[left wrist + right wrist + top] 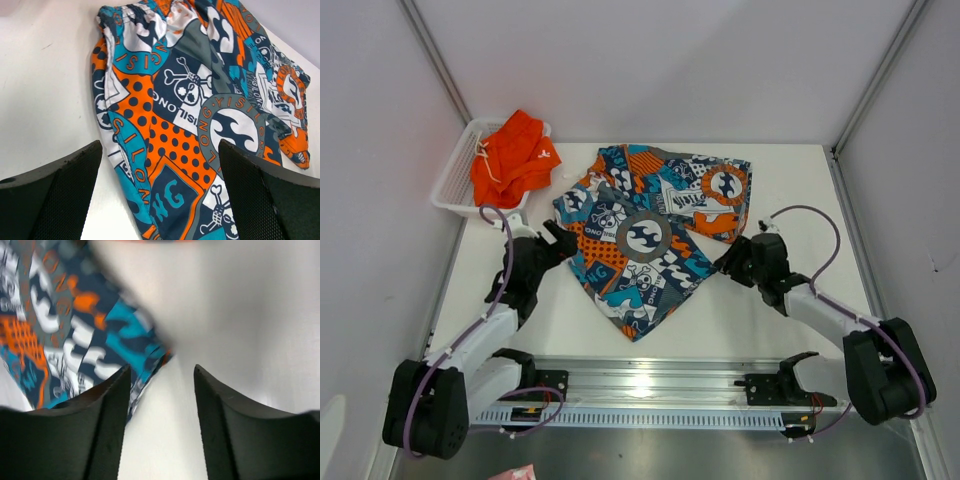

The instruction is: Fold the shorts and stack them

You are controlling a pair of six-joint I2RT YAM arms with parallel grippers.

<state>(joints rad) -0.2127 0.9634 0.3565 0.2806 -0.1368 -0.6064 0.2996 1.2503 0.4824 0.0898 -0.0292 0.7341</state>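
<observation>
Nearby, orange shorts (513, 158) in white basket (448, 188), printed shorts (650, 235) between left hand (563, 238) spread, right hand (729, 262) half-spread.

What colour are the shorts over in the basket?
Orange shorts, plain with a white drawstring; clearest in the top view.

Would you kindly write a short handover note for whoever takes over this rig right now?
Left gripper: open, empty, at the left edge of the printed shorts.
Right gripper: open, nothing between its jaws, at the right edge of that pair.
Printed shorts: spread out on the table, with no neat fold showing.
Orange shorts: bunched in the white basket at the far left corner.
Done: nothing folded or stacked.
Left: fold the printed shorts, take out and fold the orange shorts, then stack both.
</observation>
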